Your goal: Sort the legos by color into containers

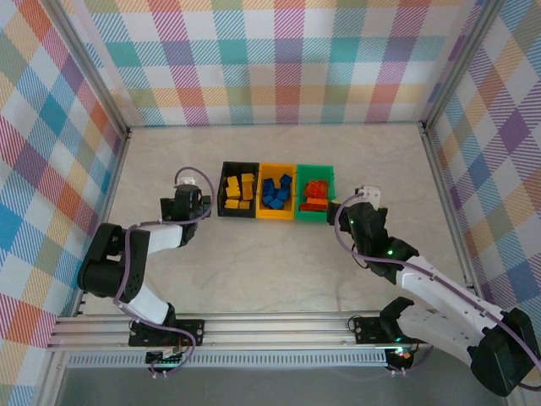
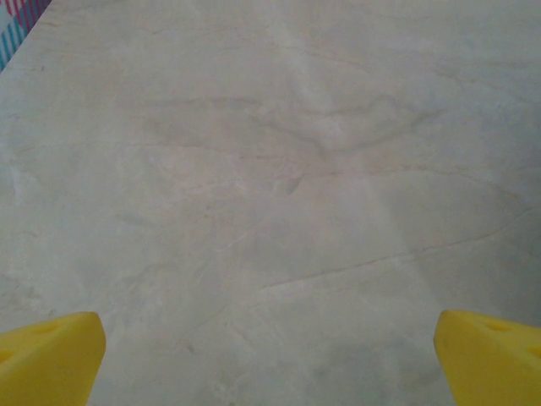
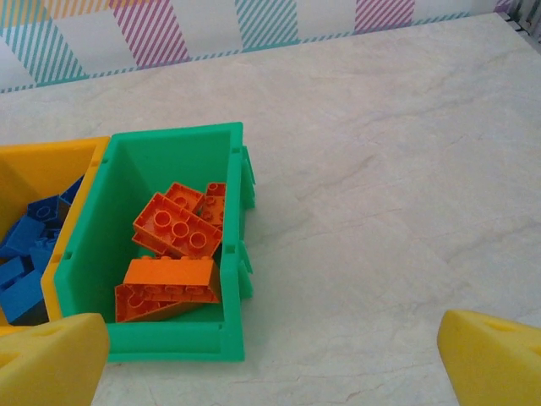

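Your two arms flank the joined row of containers [image 1: 296,193] at mid-worktop [image 1: 254,262], the row's long axis running left to right. Your left end effector [image 1: 188,200], jaws spread wide and empty, sits just beside the black bin [image 1: 221,190] of yellow legos [image 1: 239,190]. Your right end effector [image 3: 270,355], likewise agape with nothing held, has the green bin [image 3: 169,342] of orange-red legos [image 3: 173,228] ahead and to its left. Between them, the yellow-orange bin [image 1: 276,215] holds the blue legos [image 1: 276,191]. Every brick you can see is binned, so the sorting looks complete.
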